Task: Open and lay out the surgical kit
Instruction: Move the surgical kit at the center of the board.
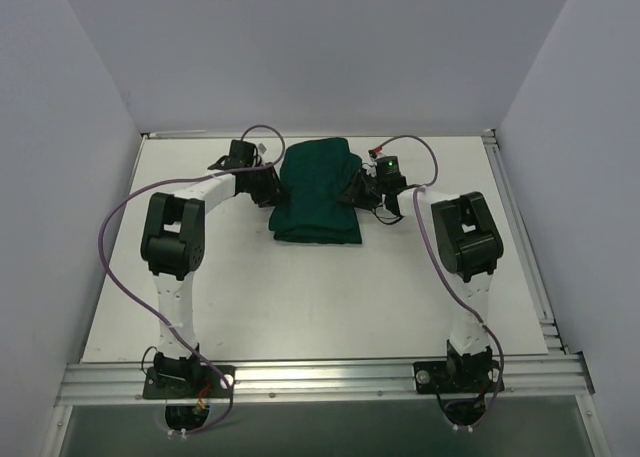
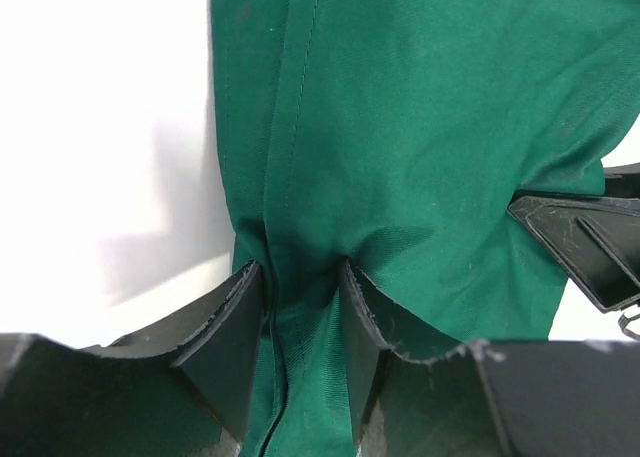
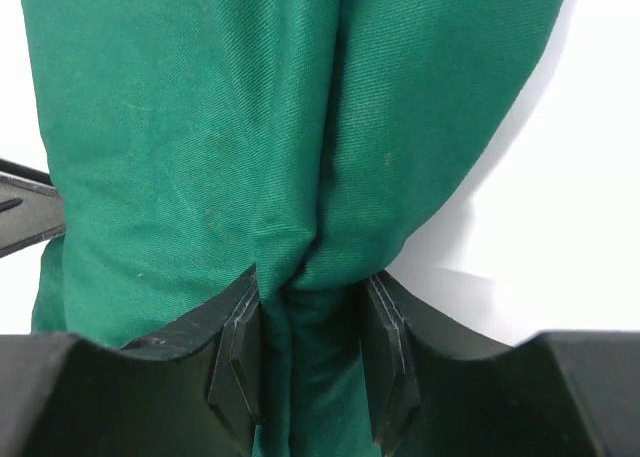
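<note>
Left gripper (image 2: pixel 302 299) and right gripper (image 3: pixel 315 302) each pinch a fold on opposite sides of the bundled green drape (image 1: pixel 318 192), far-centre on the table (image 1: pixel 300 297). Soft, limp cloth, likely to sag and slip, so these gathered edge folds look like the best holds.

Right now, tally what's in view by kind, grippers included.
green cloth: 1
grippers: 2, the left gripper and the right gripper, each pinching a fold of the cloth
table: 1
Total: 4

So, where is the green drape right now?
In the top view, the green drape lies folded at the far middle of the table, with the left and right jaws pinching its side edges.
</note>
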You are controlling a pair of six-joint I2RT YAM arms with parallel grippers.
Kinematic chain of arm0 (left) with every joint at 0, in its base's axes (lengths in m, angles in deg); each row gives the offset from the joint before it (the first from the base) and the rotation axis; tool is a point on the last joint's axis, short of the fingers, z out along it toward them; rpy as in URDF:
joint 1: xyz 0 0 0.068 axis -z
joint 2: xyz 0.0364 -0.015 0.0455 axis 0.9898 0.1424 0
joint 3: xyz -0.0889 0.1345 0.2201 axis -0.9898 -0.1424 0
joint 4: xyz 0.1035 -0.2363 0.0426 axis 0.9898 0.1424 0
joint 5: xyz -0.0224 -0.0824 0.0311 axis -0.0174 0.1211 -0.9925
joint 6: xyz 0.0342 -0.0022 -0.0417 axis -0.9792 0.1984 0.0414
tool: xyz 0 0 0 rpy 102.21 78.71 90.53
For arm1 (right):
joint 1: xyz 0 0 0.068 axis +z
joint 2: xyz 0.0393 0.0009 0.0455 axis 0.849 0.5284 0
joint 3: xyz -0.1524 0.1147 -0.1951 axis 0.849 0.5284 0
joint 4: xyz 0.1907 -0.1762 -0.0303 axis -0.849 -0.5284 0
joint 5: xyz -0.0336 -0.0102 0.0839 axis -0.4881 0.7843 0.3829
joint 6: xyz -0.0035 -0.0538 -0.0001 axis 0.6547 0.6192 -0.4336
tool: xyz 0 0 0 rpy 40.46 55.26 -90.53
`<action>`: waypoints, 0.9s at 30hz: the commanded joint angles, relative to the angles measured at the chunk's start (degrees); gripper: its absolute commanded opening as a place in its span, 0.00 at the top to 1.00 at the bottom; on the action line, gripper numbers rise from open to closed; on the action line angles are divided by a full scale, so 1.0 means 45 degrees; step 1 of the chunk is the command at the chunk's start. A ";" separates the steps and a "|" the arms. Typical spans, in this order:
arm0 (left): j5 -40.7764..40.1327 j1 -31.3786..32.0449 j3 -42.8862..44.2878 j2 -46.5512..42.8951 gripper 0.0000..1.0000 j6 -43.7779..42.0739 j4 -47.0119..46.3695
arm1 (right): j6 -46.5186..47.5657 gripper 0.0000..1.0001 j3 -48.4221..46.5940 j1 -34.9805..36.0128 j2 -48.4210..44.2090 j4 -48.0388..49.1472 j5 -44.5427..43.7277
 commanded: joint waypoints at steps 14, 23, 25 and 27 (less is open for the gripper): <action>0.0675 -0.0726 0.4931 0.2053 0.38 -0.0267 0.1626 | 0.0589 0.74 -0.3508 0.0107 0.2633 -0.1539 0.0501; -0.0125 -0.0785 0.3511 -0.0251 0.32 -0.0171 0.1569 | 0.1603 0.32 -0.4854 -0.0361 0.2203 -0.3252 0.0366; -0.0204 -0.0921 0.2730 -0.1283 0.32 0.0043 0.1413 | 0.2031 0.30 -0.5360 -0.0498 0.2008 -0.4209 0.0034; -0.0302 -0.0961 0.2164 -0.1811 0.32 0.0083 0.1295 | 0.2345 0.29 -0.5558 -0.0557 0.1619 -0.4760 -0.0220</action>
